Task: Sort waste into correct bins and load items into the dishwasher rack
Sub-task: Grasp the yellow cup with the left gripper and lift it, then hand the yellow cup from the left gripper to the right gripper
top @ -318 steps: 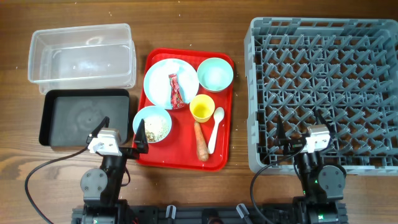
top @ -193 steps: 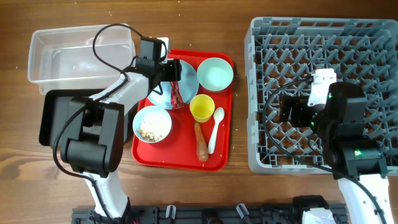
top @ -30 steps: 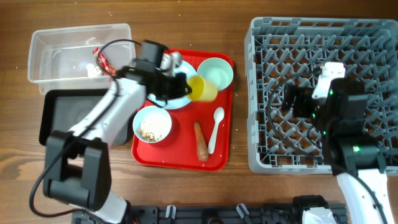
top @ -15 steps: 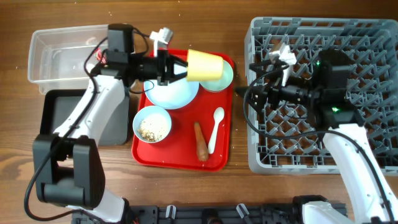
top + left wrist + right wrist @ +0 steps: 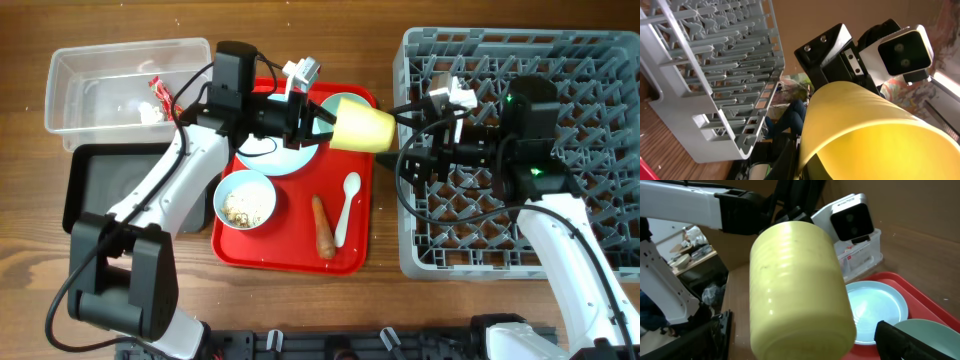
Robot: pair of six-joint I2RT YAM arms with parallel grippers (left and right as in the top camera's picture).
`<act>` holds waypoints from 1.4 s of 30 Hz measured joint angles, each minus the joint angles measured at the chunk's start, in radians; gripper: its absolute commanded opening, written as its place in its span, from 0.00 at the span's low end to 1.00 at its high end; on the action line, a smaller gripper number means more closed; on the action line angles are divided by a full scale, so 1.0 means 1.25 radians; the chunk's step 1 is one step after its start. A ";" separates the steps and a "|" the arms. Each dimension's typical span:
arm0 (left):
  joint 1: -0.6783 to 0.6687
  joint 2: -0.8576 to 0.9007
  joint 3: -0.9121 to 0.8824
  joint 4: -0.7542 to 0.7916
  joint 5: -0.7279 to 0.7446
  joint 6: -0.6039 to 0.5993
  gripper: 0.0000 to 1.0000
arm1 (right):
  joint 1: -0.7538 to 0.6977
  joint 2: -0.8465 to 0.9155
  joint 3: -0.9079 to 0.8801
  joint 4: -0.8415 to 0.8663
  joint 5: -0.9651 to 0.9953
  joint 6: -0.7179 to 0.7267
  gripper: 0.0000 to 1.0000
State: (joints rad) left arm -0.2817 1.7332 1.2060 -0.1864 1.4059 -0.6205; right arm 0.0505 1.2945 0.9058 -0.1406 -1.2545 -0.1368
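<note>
A red serving tray (image 5: 290, 240) lies flat on the wooden table (image 5: 300, 300), a little left of the middle, its long sides running from the near edge toward the far one. It has rounded corners and a low raised rim. The table is dark brown, with the grain running left to right and a few pale specks near the far left corner. In the right wrist view a strip of the tray (image 5: 940, 297) shows at lower right, and blurred room clutter (image 5: 690, 245) lies beyond at left.
</note>
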 measured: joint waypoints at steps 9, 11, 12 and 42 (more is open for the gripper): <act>-0.029 0.000 0.000 0.049 -0.005 -0.062 0.04 | 0.000 0.000 0.000 0.000 -0.017 0.000 0.82; -0.036 0.000 0.000 0.049 -0.005 -0.066 0.04 | 0.000 0.000 0.000 0.000 -0.017 0.000 0.78; -0.038 0.000 0.000 0.049 -0.005 -0.067 0.04 | 0.000 0.000 0.000 0.001 -0.017 0.000 0.75; 0.043 -0.001 0.006 -0.406 -0.483 0.086 0.94 | -0.002 -0.007 0.019 -0.200 0.373 0.094 0.47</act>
State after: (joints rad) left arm -0.2276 1.7321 1.2140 -0.6941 0.8017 -0.5129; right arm 0.0479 1.2858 0.9291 -0.3904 -0.7879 -0.0193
